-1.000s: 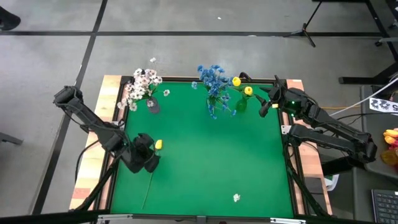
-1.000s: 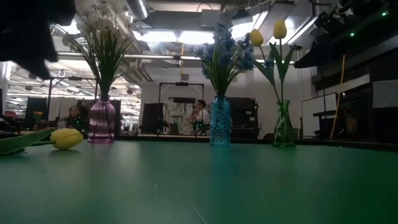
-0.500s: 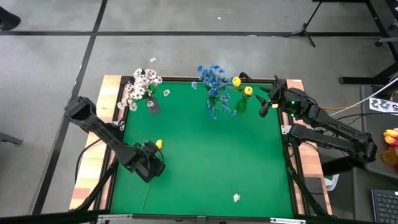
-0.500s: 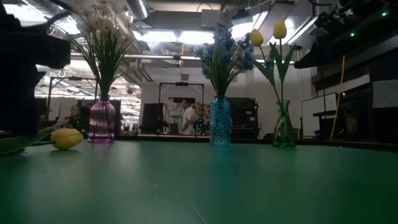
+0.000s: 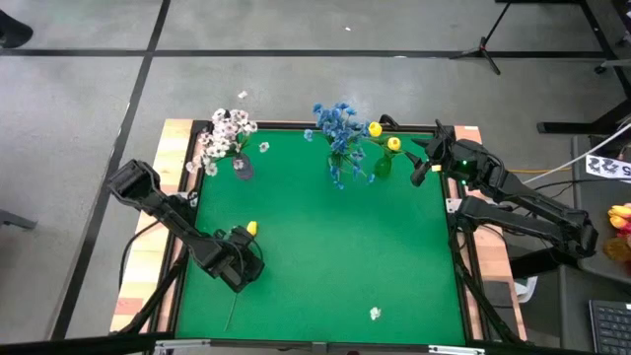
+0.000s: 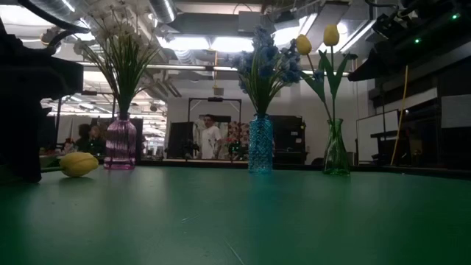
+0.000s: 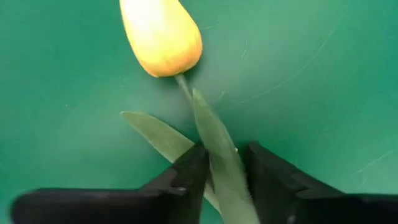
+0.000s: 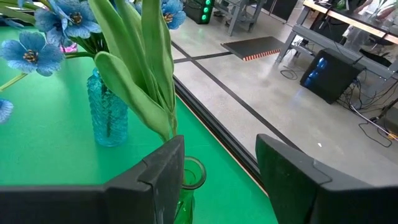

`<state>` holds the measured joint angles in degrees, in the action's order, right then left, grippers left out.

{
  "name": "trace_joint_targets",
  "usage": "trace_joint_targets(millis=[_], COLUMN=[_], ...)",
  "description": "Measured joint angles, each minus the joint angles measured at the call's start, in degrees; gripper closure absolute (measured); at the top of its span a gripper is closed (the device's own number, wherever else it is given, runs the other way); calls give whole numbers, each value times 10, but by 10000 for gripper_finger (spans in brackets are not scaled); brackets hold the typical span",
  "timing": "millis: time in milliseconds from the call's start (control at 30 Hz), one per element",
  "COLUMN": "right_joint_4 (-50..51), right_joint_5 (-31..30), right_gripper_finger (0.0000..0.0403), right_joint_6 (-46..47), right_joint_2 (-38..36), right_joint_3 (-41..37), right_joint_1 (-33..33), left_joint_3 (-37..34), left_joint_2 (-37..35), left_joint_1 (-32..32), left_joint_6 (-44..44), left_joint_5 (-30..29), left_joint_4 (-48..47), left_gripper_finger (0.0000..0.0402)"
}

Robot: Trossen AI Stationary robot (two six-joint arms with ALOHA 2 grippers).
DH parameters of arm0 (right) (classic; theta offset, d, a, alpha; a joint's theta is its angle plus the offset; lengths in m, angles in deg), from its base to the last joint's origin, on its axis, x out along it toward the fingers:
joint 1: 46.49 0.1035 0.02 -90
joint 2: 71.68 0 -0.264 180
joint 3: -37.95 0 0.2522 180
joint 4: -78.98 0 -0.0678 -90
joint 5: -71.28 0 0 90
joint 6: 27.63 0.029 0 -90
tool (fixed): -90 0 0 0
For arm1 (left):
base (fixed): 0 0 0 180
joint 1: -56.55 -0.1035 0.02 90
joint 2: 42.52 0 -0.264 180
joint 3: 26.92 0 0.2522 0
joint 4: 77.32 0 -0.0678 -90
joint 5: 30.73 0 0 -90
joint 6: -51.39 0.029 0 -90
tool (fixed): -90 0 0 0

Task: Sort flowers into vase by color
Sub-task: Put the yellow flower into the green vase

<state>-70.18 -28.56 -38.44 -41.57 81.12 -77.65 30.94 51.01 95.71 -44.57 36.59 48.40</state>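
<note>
A yellow flower lies flat on the green table near its left edge, bud (image 5: 252, 229) toward the far side and thin stalk (image 5: 232, 311) running to the near edge. My left gripper (image 5: 243, 262) stands over the stalk just behind the bud (image 7: 161, 34), closing on it. My right gripper (image 8: 217, 180) hangs open at the back right, to the right of the green vase (image 5: 383, 166) that holds two yellow flowers (image 6: 330, 35). White flowers stand in the pink vase (image 6: 120, 143), blue ones in the blue vase (image 6: 259, 144). My left gripper is closing on the yellow flower's stalk and long leaf (image 7: 219, 149) between its two fingers, a short way below the bud. The fingers (image 7: 189, 174) come steeply from above and lie across the stalk. The flower lies on the table, bud and leaf flat on the green surface.
The three vases stand in a row along the far edge. Loose white blossoms lie near the front (image 5: 375, 314) and by the pink vase (image 5: 264, 147). The middle of the green table (image 5: 335, 256) is bare. People stand in the room behind.
My left gripper has come down onto the lying yellow flower, shifting a little toward the near edge and tipping more steeply downward. In the low view it now stands on the table in front of the leaf. The flower has stayed in place.
</note>
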Motion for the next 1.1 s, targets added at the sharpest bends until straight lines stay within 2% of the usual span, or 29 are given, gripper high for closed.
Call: trace_joint_targets(millis=[233, 533, 700, 867, 1000, 1100], right_joint_4=[0, -1, -2, -2, -5, -12], right_joint_5=[-1, 30, 34, 36, 92, 188], right_gripper_finger=[205, 205, 205, 205, 205, 205], right_joint_6=[0, 1, 0, -1, -1, -1], right_joint_2=[0, -27, -56, -82, -97, -102], right_joint_3=[0, 20, 53, 69, 71, 71], right_joint_1=[0, 0, 0, 0, 0, 0], left_joint_3=[24, 68, 108, 152, 197, 226], left_joint_2=[3, 1, -11, -36, -59, -78], left_joint_1=[-1, -8, -20, -32, -40, -44], left_joint_6=[30, 94, 161, 246, 344, 473], left_joint_5=[4, -33, -92, -165, -235, -282], left_joint_4=[-18, -24, -24, -20, -5, 69], left_gripper_finger=[391, 386, 396, 383, 385, 394])
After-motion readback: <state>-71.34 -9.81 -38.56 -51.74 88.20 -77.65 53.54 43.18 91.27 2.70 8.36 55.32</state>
